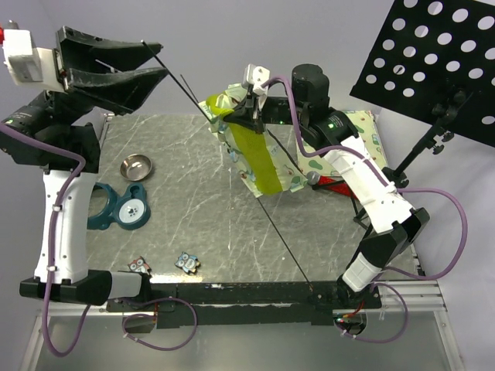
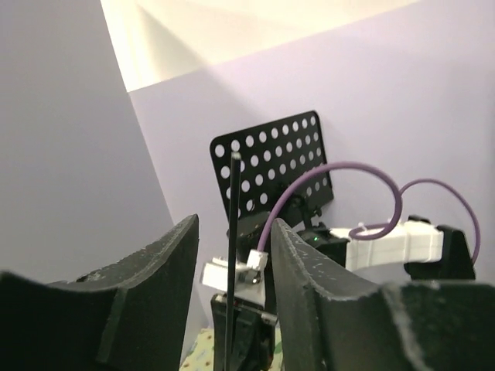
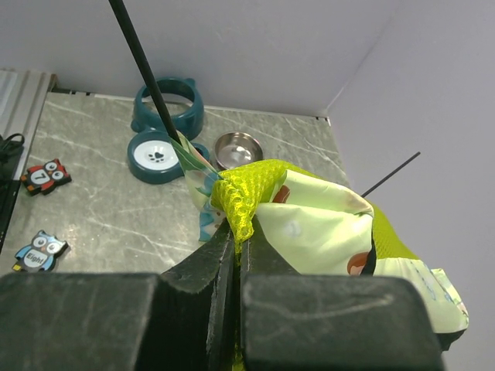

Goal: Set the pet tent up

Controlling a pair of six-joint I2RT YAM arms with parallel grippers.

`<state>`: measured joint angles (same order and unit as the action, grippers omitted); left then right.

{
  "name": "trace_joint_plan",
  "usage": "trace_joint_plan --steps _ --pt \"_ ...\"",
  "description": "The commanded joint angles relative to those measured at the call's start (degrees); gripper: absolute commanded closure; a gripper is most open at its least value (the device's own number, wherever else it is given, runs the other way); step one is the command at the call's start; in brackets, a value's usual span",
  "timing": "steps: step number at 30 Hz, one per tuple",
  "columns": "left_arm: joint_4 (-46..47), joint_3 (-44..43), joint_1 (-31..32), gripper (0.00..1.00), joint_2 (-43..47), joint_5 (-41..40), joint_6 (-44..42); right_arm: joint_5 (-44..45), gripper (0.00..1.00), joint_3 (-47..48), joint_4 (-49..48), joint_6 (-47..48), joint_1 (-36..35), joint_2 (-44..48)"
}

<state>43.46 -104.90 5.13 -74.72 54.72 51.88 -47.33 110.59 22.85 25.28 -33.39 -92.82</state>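
Note:
The pet tent (image 1: 259,151) hangs crumpled above the far middle of the table, pale printed fabric with a lime-yellow panel. My right gripper (image 1: 234,108) is shut on a bunch of its lime mesh (image 3: 241,201), seen up close at the right gripper (image 3: 236,239). One thin black pole (image 1: 282,239) runs from the tent down to the table's near edge. Another pole (image 1: 174,73) sticks up to the far left, and its tip (image 2: 234,201) stands between the fingers of my left gripper (image 2: 234,232). That gripper (image 1: 161,59) is raised at the far left, with its jaws apart and a gap on each side of the pole.
A teal pet-bowl holder (image 1: 120,207) and a steel bowl (image 1: 136,165) sit at the left of the marbled table (image 1: 193,201). Two owl tiles (image 1: 186,263) lie near the front. A printed flat mat (image 1: 360,127) and a black perforated stand (image 1: 433,54) are at the right.

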Motion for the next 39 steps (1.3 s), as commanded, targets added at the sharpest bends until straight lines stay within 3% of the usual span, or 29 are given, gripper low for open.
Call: trace_joint_plan --steps 1,7,11,14,20,24,26,28,31,33,39 --pt "-1.2 -4.2 0.8 0.58 -1.7 -3.3 5.0 -2.2 1.00 2.5 0.2 1.5 -0.5 0.0" --pt "-3.5 -3.3 3.5 0.99 -1.7 -2.2 5.2 -3.4 1.00 2.2 0.0 1.8 -0.5 0.0" --pt "-6.9 -0.6 3.6 0.99 -0.3 0.5 4.4 -4.7 1.00 1.5 -0.8 1.4 -0.5 0.2" --pt "-14.6 -0.7 3.6 0.99 -0.3 4.7 2.7 -7.0 1.00 0.8 -1.1 0.8 -0.6 0.1" --pt "-36.3 -4.2 2.1 0.99 -0.3 17.0 -9.5 -13.7 1.00 -2.2 2.6 3.6 -0.5 -0.2" --pt "-49.9 0.6 1.7 0.99 3.2 20.2 -17.8 -16.7 0.98 -4.2 6.9 6.3 -0.5 -1.3" --pt "-54.7 3.1 0.5 0.99 5.4 20.8 -21.5 -17.3 0.83 -5.5 9.3 7.9 -0.5 -1.5" --pt "-61.8 2.8 -0.7 0.99 6.2 20.4 -26.4 -17.7 0.51 -7.2 11.7 10.6 -0.4 -0.8" --pt "-72.3 0.9 -1.3 0.99 6.4 19.1 -34.3 -18.2 0.23 -11.7 12.9 11.5 0.2 2.4" --pt "-75.5 1.8 -1.3 0.99 7.7 17.8 -36.7 -18.2 0.15 -15.3 13.1 11.8 1.0 5.3" --pt "-80.3 3.3 -1.3 0.99 8.6 15.5 -41.2 -22.4 0.07 -20.4 14.2 10.6 4.8 9.9"
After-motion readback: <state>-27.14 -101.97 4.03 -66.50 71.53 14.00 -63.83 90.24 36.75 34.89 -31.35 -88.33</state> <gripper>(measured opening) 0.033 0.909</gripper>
